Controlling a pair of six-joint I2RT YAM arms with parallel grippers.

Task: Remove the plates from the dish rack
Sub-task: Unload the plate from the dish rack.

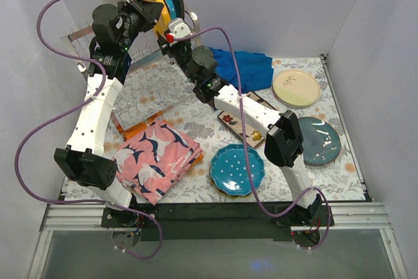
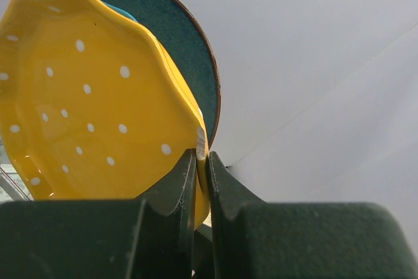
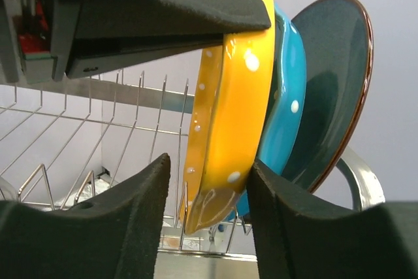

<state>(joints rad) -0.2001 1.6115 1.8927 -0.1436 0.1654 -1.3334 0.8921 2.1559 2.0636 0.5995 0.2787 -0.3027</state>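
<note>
Left gripper (image 2: 202, 156): clamped on the rim of the yellow plate (image 2: 85, 96).
Right gripper (image 3: 209, 168): gaped wide, empty.
Risk: the thin pinch might slip, dropping the plate.

The floral table (image 1: 339, 174) bears the dish rack (image 1: 147, 80), pink cloth (image 1: 160, 158), blue cloth (image 1: 245, 68) and several plates (image 1: 237, 169).

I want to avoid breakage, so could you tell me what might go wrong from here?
1. The left gripper pinches only the yellow plate by its rim; lifted, it may swing or slip.
2. The blue plate sits tight behind it, the teal plate behind that; pulling could drag or tip them.
3. The open right gripper straddles the same plate's lower edge, near the left one; they could collide.
</note>
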